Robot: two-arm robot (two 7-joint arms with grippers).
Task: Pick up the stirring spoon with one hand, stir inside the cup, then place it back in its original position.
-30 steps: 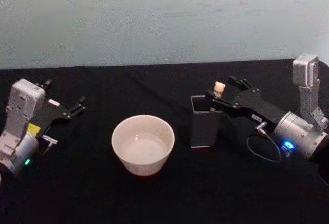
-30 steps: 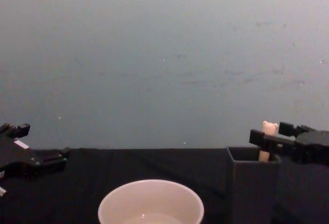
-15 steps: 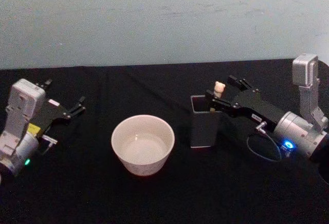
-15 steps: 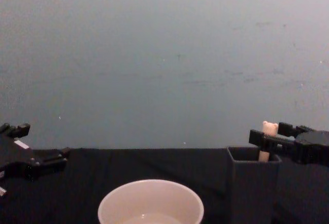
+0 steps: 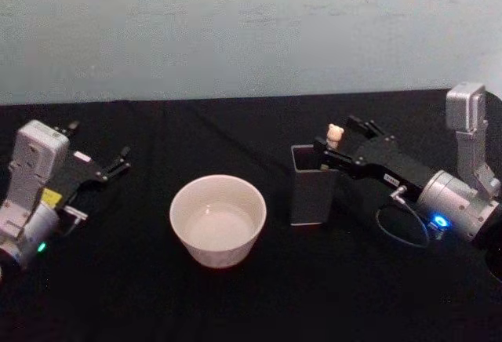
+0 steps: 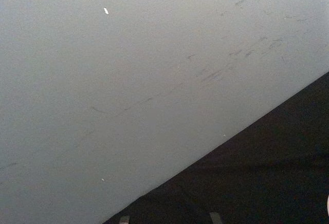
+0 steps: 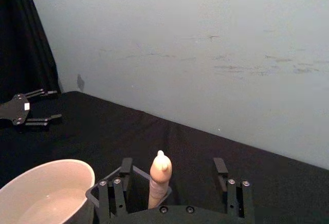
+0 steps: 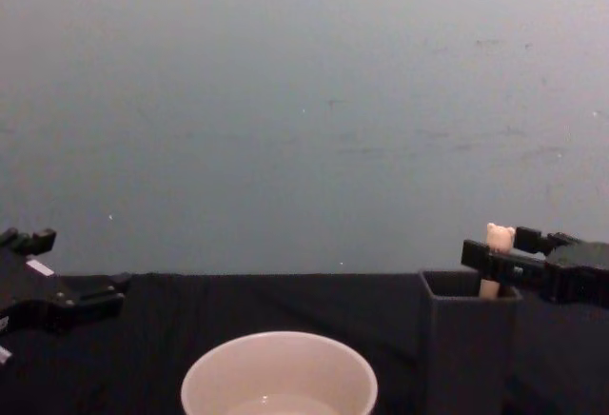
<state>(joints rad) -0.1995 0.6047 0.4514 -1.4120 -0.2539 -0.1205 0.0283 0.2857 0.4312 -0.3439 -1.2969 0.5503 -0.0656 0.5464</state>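
The stirring spoon (image 5: 335, 133) stands upright in a dark grey square holder (image 5: 312, 191). Its peach handle with the bear head (image 8: 499, 237) pokes above the holder's rim, while its bowl is hidden inside. My right gripper (image 5: 343, 138) is open, and the handle (image 7: 160, 176) stands between its fingers (image 7: 113, 192) without touching either. The wide cream-pink cup (image 5: 218, 218) sits left of the holder, at the table's middle, and it appears again low in the chest view (image 8: 279, 377) and in the right wrist view (image 7: 43, 193). At the far left my left gripper (image 5: 100, 141) rests open and holds nothing.
A black cloth (image 5: 259, 295) covers the table, and a plain pale wall (image 8: 304, 101) rises behind it. The holder (image 8: 466, 344) stands close beside the cup's right side. There is free cloth between the left gripper (image 8: 81, 265) and the cup.
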